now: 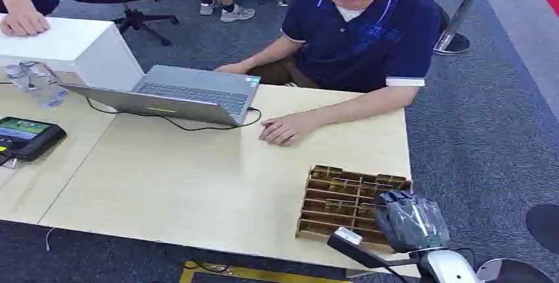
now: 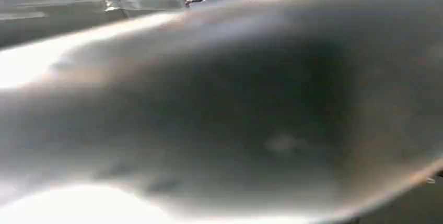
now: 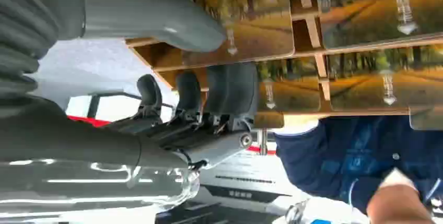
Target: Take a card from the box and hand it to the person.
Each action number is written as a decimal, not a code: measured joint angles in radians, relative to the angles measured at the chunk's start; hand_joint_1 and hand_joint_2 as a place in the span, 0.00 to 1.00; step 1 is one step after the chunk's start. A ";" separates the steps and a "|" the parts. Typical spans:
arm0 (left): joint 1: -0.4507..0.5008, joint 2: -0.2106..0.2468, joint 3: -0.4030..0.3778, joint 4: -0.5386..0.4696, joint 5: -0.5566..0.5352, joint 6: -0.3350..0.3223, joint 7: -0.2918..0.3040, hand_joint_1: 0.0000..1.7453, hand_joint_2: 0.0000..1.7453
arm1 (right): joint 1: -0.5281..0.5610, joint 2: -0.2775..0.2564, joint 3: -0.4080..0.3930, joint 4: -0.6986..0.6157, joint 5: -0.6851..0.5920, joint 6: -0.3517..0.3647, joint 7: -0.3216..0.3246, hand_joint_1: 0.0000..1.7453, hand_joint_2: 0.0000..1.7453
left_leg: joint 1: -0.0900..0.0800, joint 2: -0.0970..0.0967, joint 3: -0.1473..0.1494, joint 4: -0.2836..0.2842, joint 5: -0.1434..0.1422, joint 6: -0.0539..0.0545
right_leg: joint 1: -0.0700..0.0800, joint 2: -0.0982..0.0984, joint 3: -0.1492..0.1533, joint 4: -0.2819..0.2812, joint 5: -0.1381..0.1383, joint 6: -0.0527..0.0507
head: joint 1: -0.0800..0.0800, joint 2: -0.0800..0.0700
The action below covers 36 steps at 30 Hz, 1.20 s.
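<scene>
Head view: a shallow brown wooden box [image 1: 343,202] divided into rows of compartments sits on the pale wooden worktop [image 1: 198,177] near its right front corner. The robot's right hand [image 1: 410,220], dark-fingered under a clear plastic cover, hangs over the box's right front part, covering several compartments there. Across the worktop a person in a dark blue polo shirt [image 1: 359,32] sits with one hand [image 1: 285,128] resting flat on the surface, well apart from the box. An open grey laptop [image 1: 178,95] stands to the left beside a white box [image 1: 72,45], and a dark tablet [image 1: 26,136] lies near the left edge.

In the right wrist view the right hand [image 3: 198,104] is at the box [image 3: 308,31], where glossy cards printed with an autumn tree-lined path [image 3: 261,25] stand in the slots. The thick grey thumb [image 3: 156,18] lies along one side of a card and the darker fingers [image 3: 230,91] reach the wooden divider on the other side, so the hand is partly closed around that row; whether it actually pinches a card cannot be told. The person's blue sleeve [image 3: 355,156] shows beyond the box.

The left wrist view is a dark blur, and the left hand's state cannot be told.
</scene>
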 joint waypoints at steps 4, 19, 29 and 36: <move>0.000 0.000 0.000 0.000 0.000 0.000 0.001 0.00 0.00 | -0.001 0.001 0.000 0.003 -0.002 0.000 0.000 0.64 1.00 | 0.000 0.000 0.000 0.000 0.000 0.000 | 0.000 0.000 0.000 0.000 0.000 0.000 | 0.000 0.000; 0.000 0.000 0.000 0.000 0.000 0.000 0.001 0.00 0.00 | -0.006 0.008 0.000 0.017 -0.004 0.000 0.000 1.00 1.00 | 0.000 0.000 0.000 0.000 0.000 0.000 | 0.000 0.000 0.000 0.000 0.000 0.000 | 0.000 0.000; 0.000 0.000 0.000 0.000 -0.011 0.003 -0.003 0.00 0.00 | -0.007 0.010 0.001 0.021 -0.004 0.000 0.000 1.00 1.00 | 0.000 0.000 0.000 0.000 0.000 0.000 | 0.000 0.000 0.001 0.000 0.000 0.000 | 0.000 0.000; 0.001 0.001 -0.001 0.000 -0.053 0.029 -0.058 0.00 1.00 | -0.004 0.010 0.000 0.021 -0.004 -0.007 0.006 1.00 1.00 | 0.000 0.000 0.001 0.000 0.000 0.000 | 0.000 0.000 0.001 0.000 0.000 0.000 | 0.000 0.000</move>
